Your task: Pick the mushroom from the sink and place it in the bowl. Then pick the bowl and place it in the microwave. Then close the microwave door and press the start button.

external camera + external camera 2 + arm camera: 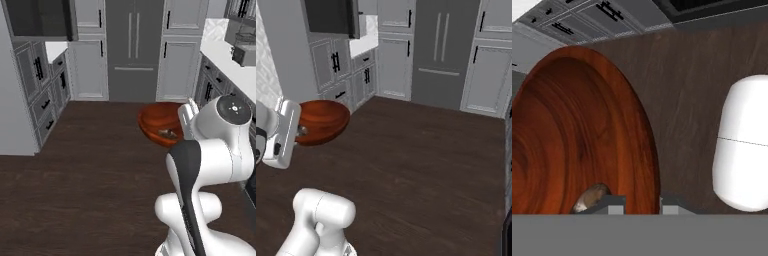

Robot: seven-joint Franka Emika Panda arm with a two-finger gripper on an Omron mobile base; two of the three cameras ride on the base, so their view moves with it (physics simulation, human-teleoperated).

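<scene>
The bowl [161, 122] was seen held up in the air over the dark wooden floor [90, 170], clear of any counter, in the middle of the kitchen. Its rim was pinched between the fingers of the gripper [642, 204], which were pressed together on the near edge, one finger [614, 204] inside the bowl and the other outside it. The mushroom [591, 196] was seen lying inside the bowl, just beside the inner finger, near the gripped rim. In the left base view the mushroom [167, 133] was seen as a small dark lump on the bowl's inner surface. Grey cabinets [90, 65] and a tall grey refrigerator [134, 47] were seen beyond the bowl, well apart from it
</scene>
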